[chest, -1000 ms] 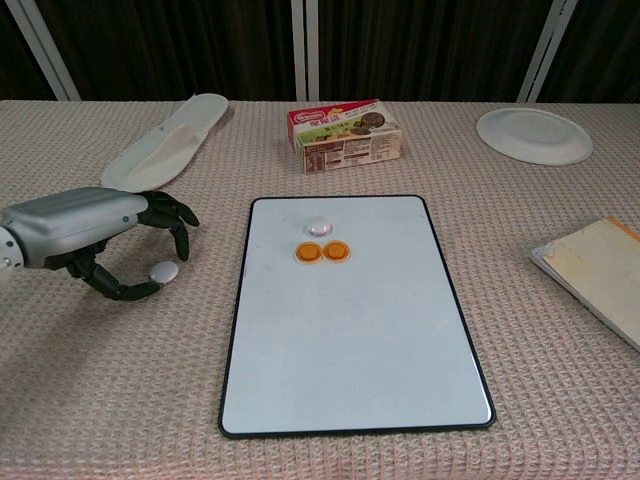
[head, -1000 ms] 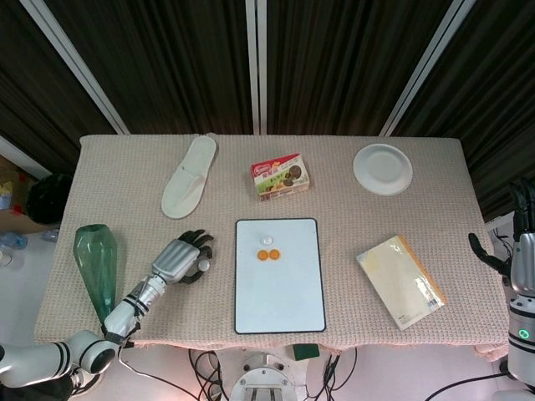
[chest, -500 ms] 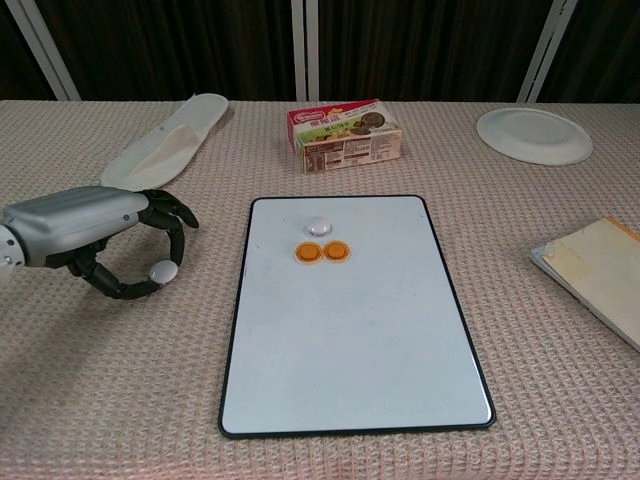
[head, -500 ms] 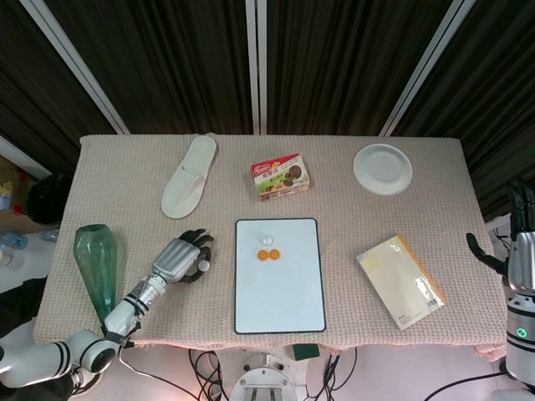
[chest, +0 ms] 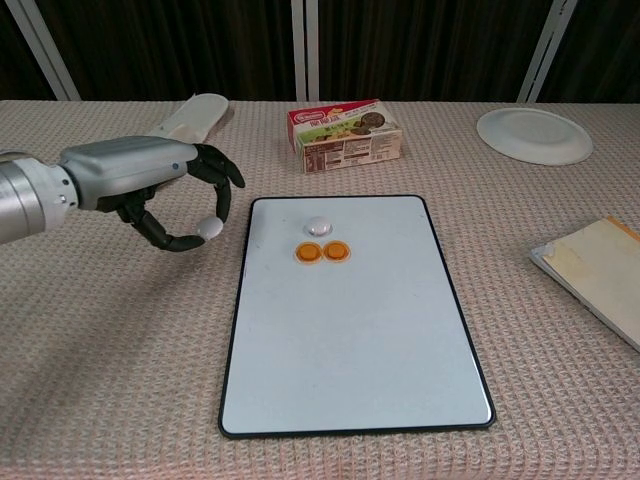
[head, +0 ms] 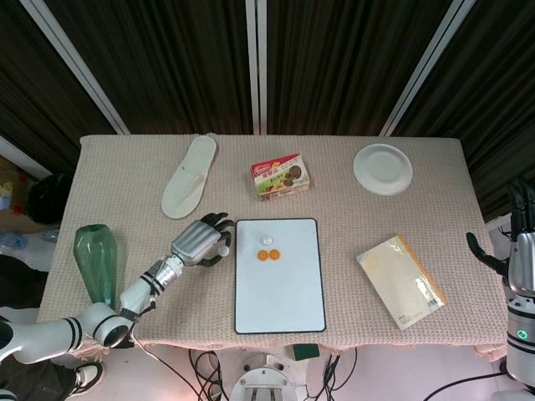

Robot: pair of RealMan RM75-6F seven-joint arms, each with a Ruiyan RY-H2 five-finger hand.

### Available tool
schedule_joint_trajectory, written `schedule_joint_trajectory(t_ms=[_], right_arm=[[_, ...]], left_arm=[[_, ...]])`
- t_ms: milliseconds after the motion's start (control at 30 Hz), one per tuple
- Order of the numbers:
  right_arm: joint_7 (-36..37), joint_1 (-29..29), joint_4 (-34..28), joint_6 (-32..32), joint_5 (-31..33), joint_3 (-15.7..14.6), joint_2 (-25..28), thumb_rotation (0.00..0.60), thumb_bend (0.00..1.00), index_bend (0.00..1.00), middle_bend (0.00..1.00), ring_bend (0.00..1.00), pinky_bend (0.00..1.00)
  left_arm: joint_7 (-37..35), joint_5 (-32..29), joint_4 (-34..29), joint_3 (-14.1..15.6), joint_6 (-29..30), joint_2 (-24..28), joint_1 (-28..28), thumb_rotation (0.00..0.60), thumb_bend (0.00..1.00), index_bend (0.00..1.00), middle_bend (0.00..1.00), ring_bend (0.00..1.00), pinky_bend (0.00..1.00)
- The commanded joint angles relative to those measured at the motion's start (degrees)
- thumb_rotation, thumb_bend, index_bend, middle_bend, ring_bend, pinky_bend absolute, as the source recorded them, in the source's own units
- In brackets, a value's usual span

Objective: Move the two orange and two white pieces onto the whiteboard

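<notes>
Nearest, the glossy rounded-corner whiteboard (chest: 350, 330) lies flat on the coarse woven tablecloth (chest: 110, 380). Two flat orange pieces (chest: 323, 252) sit side by side on its upper part, a domed white piece (chest: 318, 226) just behind them. Left of the board's top corner, raised off the cloth, the left hand (chest: 165, 190) pinches a second small white piece (chest: 210, 227) between dark curled fingertips (chest: 222, 185). Off the table's right edge, the right hand (head: 517, 234) points forward, nearly level, fingers spread, holding nothing.
</notes>
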Motion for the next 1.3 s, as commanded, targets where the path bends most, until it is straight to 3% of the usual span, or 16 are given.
schedule_joint_trajectory(t_ms=[33, 233, 500, 1300], right_arm=[[-0.1, 0.1, 0.0, -0.3, 0.0, -0.1, -0.1, 0.600, 0.21, 0.00, 0.00, 0.00, 0.00], [-0.1, 0.1, 0.0, -0.1, 0.2, 0.1, -0.1, 0.600, 0.21, 0.00, 0.00, 0.00, 0.00], [1.0, -0.3, 0.6, 0.1, 0.9, 0.2, 0.2, 0.600, 0.21, 0.00, 0.00, 0.00, 0.00], [1.5, -0.4, 1.2, 0.0, 0.9, 0.0, -0.1, 0.600, 0.21, 0.00, 0.00, 0.00, 0.00]], left_arm=[[-3.4, 0.0, 6.5, -2.6, -4.5, -4.3, -4.8, 0.600, 0.31, 0.48, 0.18, 0.06, 0.15], [-9.2, 0.4, 16.0, -3.8, -8.0, -9.9, -9.3, 0.600, 0.31, 0.49, 0.18, 0.06, 0.15], [-11.9, 1.5, 21.1, -2.7, -8.4, -12.8, -11.3, 0.600, 0.31, 0.49, 0.18, 0.06, 0.15], [-8.3, -1.1, 19.1, -1.8, -8.4, -12.3, -11.8, 0.600, 0.31, 0.48, 0.19, 0.06, 0.15]])
